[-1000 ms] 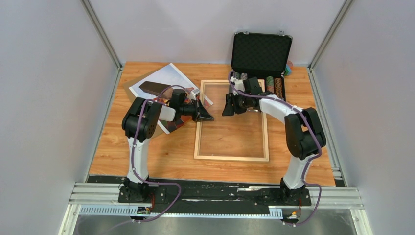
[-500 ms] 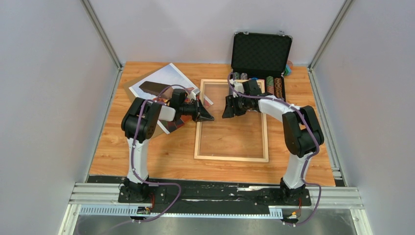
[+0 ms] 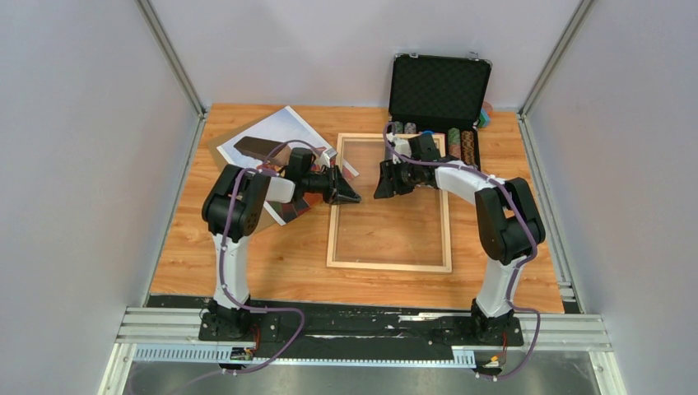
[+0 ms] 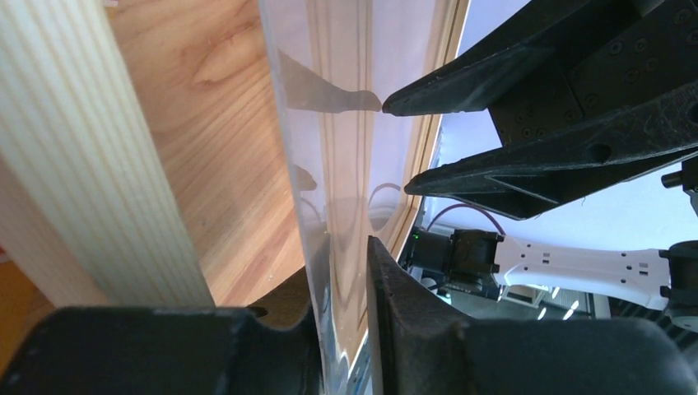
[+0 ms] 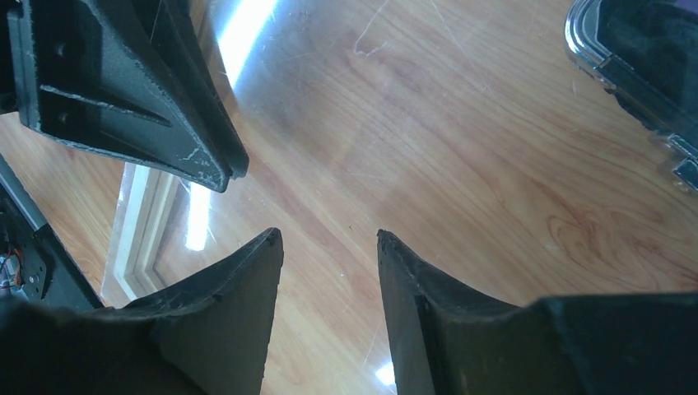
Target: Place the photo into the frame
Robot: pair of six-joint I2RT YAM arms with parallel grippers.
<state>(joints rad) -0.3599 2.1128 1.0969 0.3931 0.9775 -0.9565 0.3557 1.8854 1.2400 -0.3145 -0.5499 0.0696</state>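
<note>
Left gripper (image 3: pixel 352 199): fingers slightly apart and opening around the edge of the clear pane of the thin light-wood rectangular frame (image 3: pixel 389 266), visible from left wrist only. Right gripper (image 3: pixel 381 190): hovering opposite, fingers spread, empty.

Two arms (image 3: pixel 239 206). Two grippers: one left gripper (image 3: pixel 355 200), one right gripper (image 3: pixel 380 190). One frame (image 3: pixel 387 266) of pale wood. One photo (image 3: pixel 280 127). One brown board (image 3: pixel 216 152). One black case (image 3: pixel 440 82); chips (image 3: pixel 461 145) inside in several rows, too small for a sure count. One table (image 3: pixel 247 263). Two slanting corner posts (image 3: pixel 169 58) behind.
</note>
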